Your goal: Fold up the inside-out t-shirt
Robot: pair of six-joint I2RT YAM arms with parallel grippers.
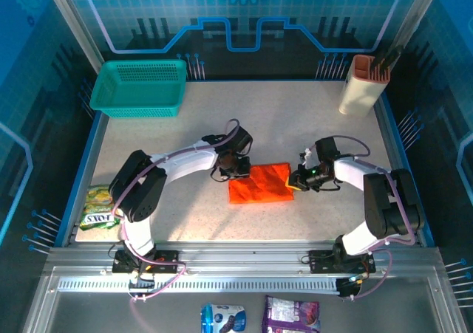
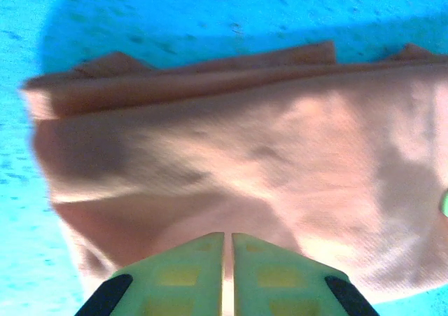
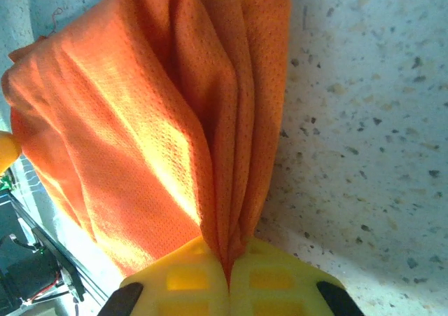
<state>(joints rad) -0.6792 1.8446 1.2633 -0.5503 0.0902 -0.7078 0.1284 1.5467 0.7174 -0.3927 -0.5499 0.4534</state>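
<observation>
Yellow right gripper: clenched on a bunched edge of the inside-out t-shirt, which lies mid-table.
Left gripper: slightly open at the shirt's left edge; I can't tell if cloth is caught.
Handling: I judge it thin, limp and light; I'd pinch corners.
Surroundings: teal basket far left, beige holder far right, both well apart.

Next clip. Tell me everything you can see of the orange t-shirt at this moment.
The t-shirt is plain bright orange-red, of thin, finely meshed cloth with no print. It lies on the speckled table between the two arms, folded into a compact, roughly rectangular bundle of several layers with soft wrinkles. The right gripper is shut on gathered folds at its right edge. The left gripper is slightly open at its left edge, over the cloth; whether it pinches any is unclear.
</observation>
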